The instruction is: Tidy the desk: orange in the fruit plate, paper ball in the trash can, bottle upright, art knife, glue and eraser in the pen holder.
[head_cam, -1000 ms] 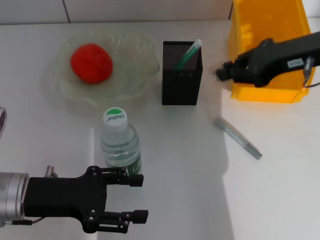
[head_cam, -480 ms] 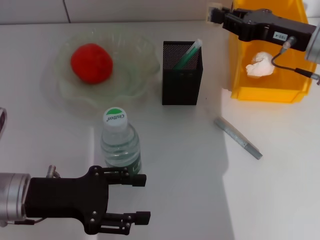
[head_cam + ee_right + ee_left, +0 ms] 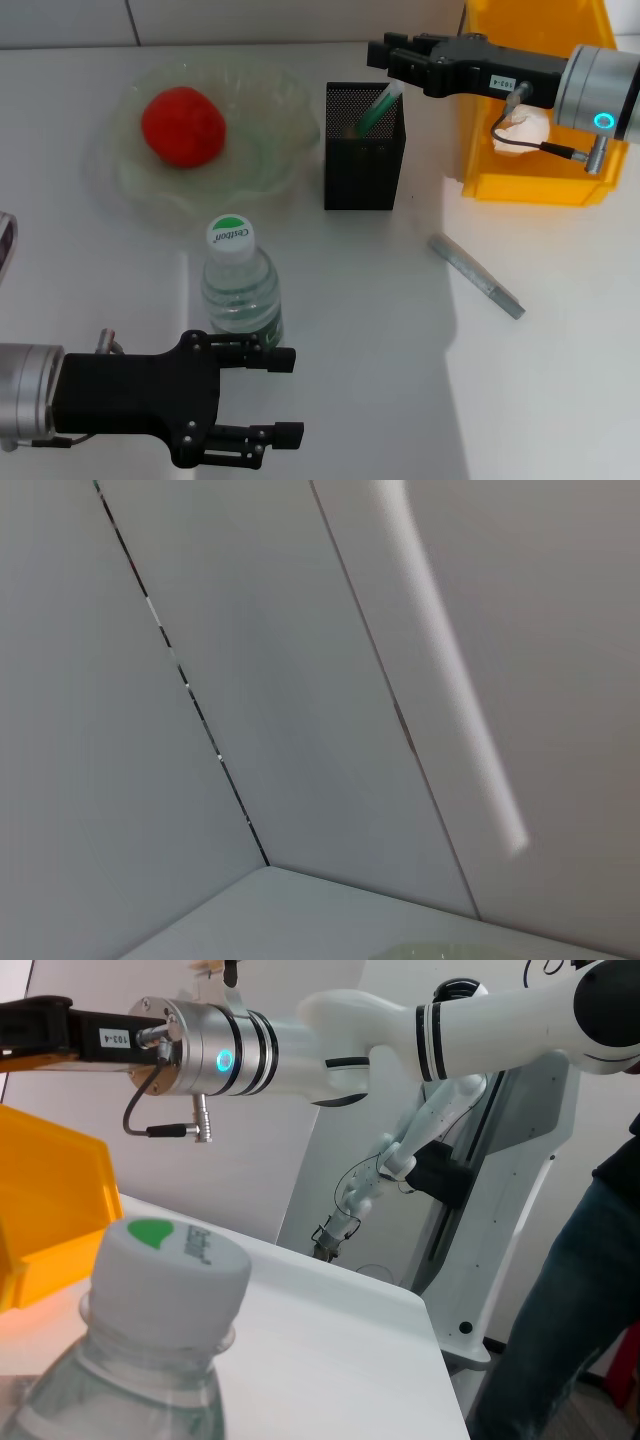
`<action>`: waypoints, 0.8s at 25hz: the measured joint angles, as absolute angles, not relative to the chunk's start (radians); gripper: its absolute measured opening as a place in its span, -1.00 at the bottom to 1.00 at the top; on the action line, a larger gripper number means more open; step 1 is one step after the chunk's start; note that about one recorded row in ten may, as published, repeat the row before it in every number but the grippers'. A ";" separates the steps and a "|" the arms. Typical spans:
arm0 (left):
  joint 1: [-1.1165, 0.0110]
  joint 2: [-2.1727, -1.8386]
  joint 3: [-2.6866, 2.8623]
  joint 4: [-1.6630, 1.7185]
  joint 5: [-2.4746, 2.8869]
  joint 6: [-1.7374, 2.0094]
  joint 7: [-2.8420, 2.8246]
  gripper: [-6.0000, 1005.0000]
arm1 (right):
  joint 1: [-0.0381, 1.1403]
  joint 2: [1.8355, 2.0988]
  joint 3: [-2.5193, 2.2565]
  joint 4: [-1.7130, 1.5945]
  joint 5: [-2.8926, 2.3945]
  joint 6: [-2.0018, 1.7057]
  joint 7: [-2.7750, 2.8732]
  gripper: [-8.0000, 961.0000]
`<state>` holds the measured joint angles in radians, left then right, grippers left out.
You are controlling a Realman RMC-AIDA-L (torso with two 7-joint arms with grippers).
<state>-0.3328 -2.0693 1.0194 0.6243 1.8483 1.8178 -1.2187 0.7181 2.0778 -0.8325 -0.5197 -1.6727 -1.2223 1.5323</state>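
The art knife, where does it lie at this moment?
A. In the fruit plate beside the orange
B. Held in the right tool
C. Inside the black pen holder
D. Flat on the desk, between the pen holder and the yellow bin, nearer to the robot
D: the art knife lies flat on the bare desk, apart from the pen holder and below the yellow bin in the head view; no tool touches it.

A pale wall (image 3: 300, 680) fills nearly everything here, split by thin dark seams (image 3: 185, 675) running between its panels. A soft white streak of reflected light (image 3: 455, 670) slants across one panel. Low down, a strip of the white worktop (image 3: 300, 920) meets the wall, with a faint greenish rim (image 3: 425, 950) just showing at the edge.
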 joint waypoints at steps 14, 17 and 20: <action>-0.328 -2.069 1.018 0.623 1.848 1.819 -1.219 0.48 | 0.617 2.067 -0.996 -1.013 -1.899 -1.399 1.975 0.26; -0.327 -2.068 1.018 0.623 1.848 1.821 -1.224 0.48 | 0.596 2.078 -1.029 -1.270 -2.101 -1.521 2.176 0.34; -0.328 -2.068 1.017 0.623 1.848 1.823 -1.226 0.48 | 0.594 2.081 -1.073 -1.426 -2.252 -1.624 2.353 0.33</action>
<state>-0.3278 -2.0679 1.0173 0.6227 1.8483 1.8230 -1.2260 0.5937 2.0811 -1.0734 -1.4255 -2.2515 -1.6244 2.3533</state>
